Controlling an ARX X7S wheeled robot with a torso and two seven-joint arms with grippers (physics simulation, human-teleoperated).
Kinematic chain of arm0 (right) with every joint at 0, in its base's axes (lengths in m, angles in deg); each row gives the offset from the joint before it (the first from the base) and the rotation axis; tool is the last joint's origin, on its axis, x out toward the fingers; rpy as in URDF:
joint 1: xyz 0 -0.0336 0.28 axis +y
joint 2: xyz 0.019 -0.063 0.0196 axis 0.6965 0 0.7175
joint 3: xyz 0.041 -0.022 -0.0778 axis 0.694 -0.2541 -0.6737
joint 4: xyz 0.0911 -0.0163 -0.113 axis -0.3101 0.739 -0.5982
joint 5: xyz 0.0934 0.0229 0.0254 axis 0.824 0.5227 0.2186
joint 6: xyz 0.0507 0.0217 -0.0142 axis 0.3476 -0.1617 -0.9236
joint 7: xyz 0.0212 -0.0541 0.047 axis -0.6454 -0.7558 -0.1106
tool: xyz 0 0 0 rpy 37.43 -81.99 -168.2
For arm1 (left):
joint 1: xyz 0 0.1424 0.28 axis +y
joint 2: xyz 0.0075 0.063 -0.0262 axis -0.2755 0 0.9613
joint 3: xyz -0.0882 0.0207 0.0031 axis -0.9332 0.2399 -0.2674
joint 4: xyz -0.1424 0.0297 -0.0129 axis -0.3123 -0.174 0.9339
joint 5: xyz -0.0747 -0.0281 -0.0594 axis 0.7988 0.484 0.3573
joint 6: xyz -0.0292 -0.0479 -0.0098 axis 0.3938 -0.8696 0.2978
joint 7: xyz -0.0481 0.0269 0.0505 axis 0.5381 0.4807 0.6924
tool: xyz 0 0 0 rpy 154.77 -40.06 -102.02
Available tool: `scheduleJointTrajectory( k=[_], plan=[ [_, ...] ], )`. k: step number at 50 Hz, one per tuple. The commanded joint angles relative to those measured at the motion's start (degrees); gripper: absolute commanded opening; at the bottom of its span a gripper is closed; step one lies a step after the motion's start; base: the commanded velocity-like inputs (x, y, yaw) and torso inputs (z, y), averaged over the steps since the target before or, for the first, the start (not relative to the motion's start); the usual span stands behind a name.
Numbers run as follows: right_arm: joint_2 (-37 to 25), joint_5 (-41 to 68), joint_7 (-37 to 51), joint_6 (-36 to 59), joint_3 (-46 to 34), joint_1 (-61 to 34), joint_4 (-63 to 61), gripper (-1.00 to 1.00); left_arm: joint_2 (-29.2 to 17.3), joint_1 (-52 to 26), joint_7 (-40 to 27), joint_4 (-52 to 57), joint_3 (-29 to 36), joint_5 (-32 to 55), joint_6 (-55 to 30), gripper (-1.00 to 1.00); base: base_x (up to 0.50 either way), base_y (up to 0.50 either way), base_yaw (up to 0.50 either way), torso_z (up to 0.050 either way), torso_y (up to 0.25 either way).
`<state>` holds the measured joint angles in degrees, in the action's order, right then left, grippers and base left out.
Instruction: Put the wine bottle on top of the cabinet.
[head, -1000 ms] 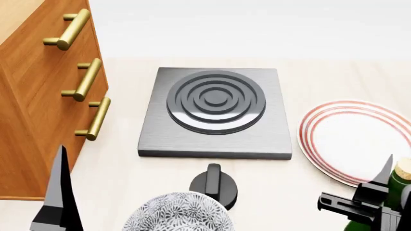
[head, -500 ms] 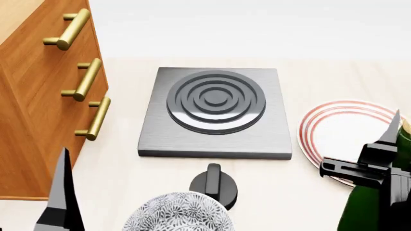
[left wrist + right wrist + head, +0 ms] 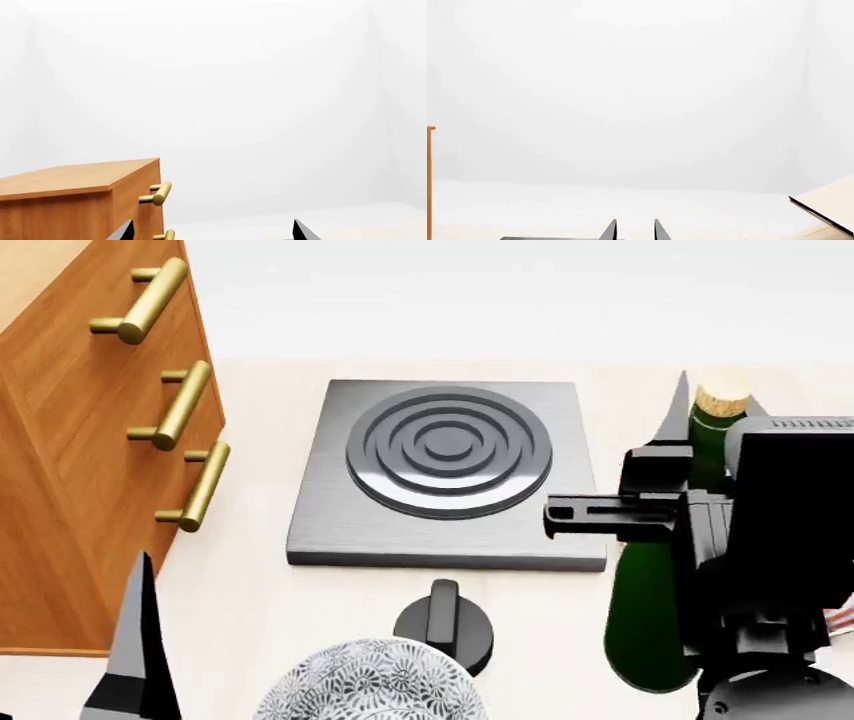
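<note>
The right tool (image 3: 707, 405) grips the wine bottle (image 3: 650, 600) by its thin neck, its dark fingers pinched close on either side just under the tan cork, and the green body hangs upright below it, above the desk (image 3: 254, 610) at the right of the head view. The bottle sits just right of the square grey hob (image 3: 447, 475) with its raised rings, and well apart from the cabinet (image 3: 80, 470), which stands at the far left with three brass bar handles down its front. The left tool (image 3: 210, 231) is spread wide (only two black fingertips show in its wrist view, far apart) and holds nothing; it points toward the cabinet's top corner. Near the robot lie a black knob (image 3: 445, 625) and the rim of a patterned bowl (image 3: 367, 685). A red-ringed plate (image 3: 841, 618) peeks out behind the right arm.
</note>
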<state>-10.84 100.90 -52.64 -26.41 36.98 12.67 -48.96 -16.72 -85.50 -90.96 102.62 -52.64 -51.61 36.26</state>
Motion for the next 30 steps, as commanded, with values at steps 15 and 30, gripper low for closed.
scheduleJointTrajectory(
  k=[15,30],
  plan=[
    [6.3,0.22,-3.87,2.74,-7.38,-7.63,0.19,-1.0,1.19,0.57,2.72,-3.43,0.87,0.46,4.07,1.0,0.0,0.0,0.0,0.0,0.001],
    [8.37,3.54,-3.95,5.56,-8.83,-11.31,-2.77,-1.0,2.82,0.0,4.11,-5.66,6.36,-0.85,2.43,1.0,0.0,0.0,0.0,0.0,0.001]
  ],
)
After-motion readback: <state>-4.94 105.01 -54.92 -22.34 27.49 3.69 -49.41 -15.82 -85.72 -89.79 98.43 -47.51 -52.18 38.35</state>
